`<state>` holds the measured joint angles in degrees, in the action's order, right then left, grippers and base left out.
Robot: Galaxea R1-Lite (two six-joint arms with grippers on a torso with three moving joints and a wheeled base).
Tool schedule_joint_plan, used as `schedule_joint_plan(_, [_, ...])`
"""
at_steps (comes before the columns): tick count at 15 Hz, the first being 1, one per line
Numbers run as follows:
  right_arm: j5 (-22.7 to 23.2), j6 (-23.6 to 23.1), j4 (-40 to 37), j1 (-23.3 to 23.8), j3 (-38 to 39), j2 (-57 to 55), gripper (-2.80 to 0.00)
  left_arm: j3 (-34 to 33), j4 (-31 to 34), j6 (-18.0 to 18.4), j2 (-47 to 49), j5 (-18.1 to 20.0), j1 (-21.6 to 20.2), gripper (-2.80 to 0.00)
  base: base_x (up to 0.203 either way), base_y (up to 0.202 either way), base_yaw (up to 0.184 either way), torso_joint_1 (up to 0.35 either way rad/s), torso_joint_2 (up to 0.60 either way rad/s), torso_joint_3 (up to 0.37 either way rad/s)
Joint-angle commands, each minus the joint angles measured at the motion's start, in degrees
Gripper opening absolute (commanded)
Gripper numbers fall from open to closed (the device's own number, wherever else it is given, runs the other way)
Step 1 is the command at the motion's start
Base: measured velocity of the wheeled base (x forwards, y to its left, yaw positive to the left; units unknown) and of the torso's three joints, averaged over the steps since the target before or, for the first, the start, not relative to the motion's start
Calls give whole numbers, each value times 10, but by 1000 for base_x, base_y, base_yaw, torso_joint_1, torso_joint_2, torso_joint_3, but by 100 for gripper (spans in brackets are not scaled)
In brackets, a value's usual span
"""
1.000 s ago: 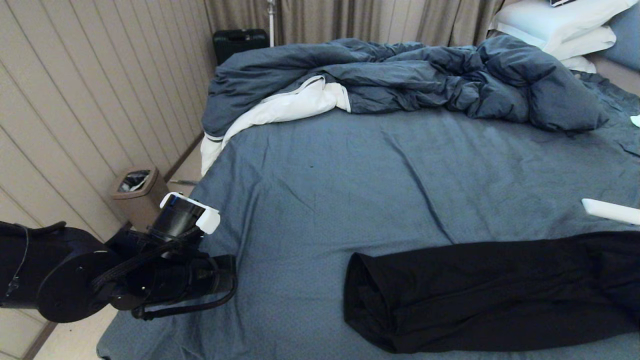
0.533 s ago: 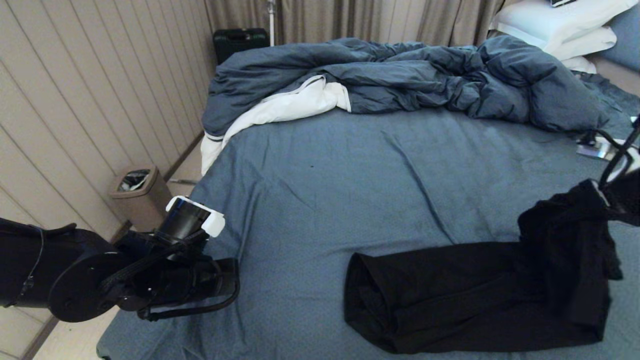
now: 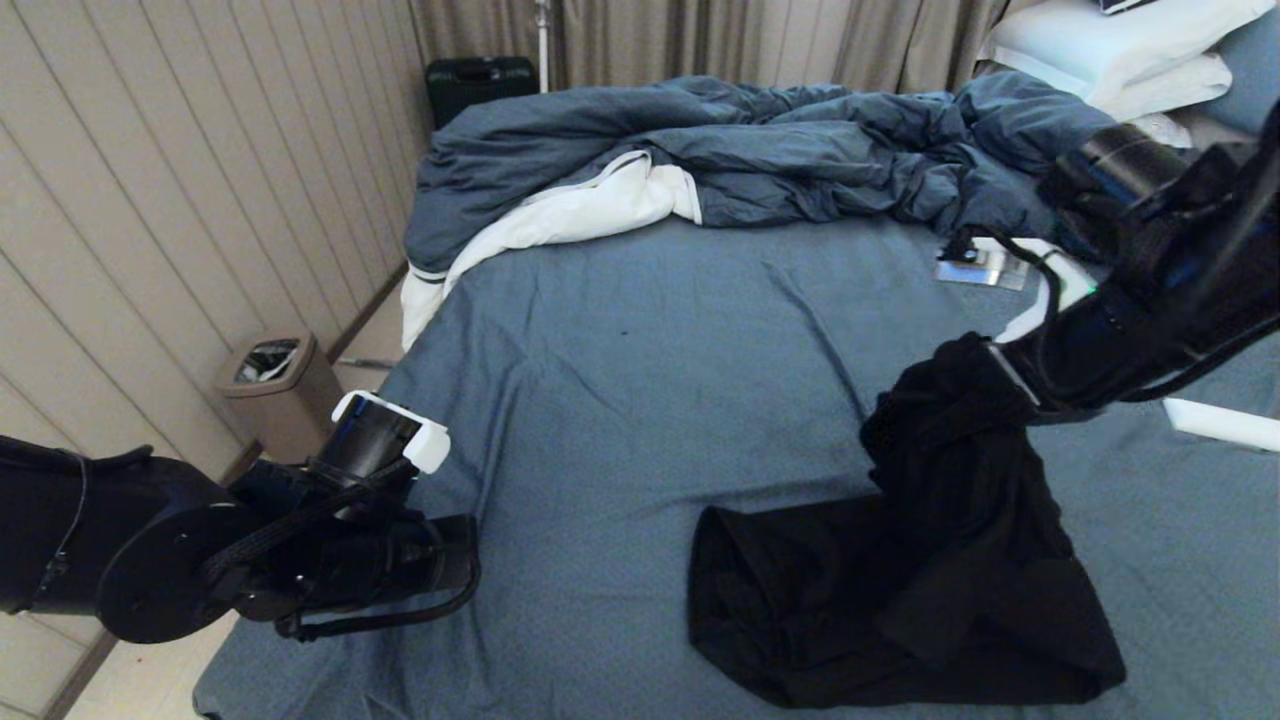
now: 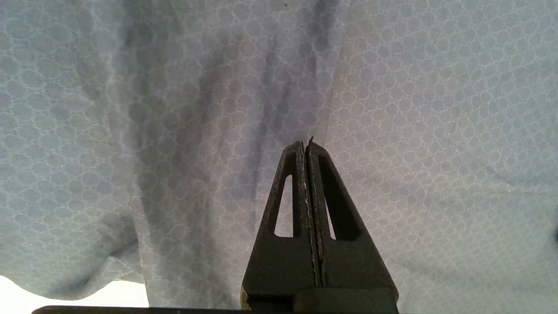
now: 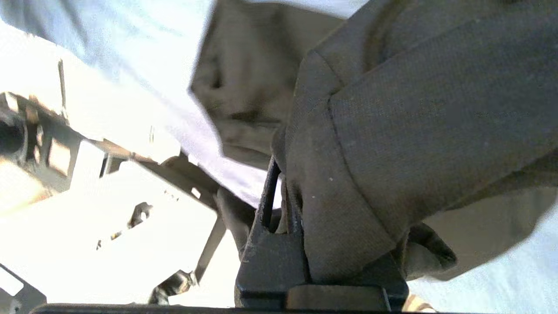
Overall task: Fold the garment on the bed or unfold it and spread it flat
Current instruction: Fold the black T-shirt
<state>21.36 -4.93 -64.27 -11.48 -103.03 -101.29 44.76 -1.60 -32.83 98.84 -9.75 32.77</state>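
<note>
Bed [image 3: 640, 330]: right pincer [image 3: 985, 370] clamps lifted garment [image 3: 930, 560].

The head view is dim and evenly lit, with soft shadows in the duvet [image 3: 800, 150] folds. The right wrist view is glare-washed and motion-blurred; the left wrist view is pale but sharp.

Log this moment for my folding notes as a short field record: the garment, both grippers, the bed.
garment: black garment, one end lifted off the sheet, the rest lying bunched on the bed
right gripper: right gripper, fingers shut on the garment's raised end
left gripper: left gripper, fingers shut, empty, over the sheet at the bed's left edge
bed: bed, duvet heaped at the far side
</note>
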Motion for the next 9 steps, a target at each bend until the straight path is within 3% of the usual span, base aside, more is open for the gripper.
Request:
schedule_joint_plan(1, [-4, 1, -3, -44, -5, -25, -280, 0, 0, -2, -2, -1, 0, -280, 0, 0, 0, 0, 0, 0])
schedule_joint_plan(8, [-36, 9, -1, -106, -36, -98, -280, -3, 0, -3, -5, -1, 11, -280, 0, 0, 0, 0, 0, 0])
schedule_joint_plan(9, [-38, 9, -1, -115, -39, -103, -242, -3, 0, -4, -4, 0, 12, -280, 0, 0, 0, 0, 0, 0])
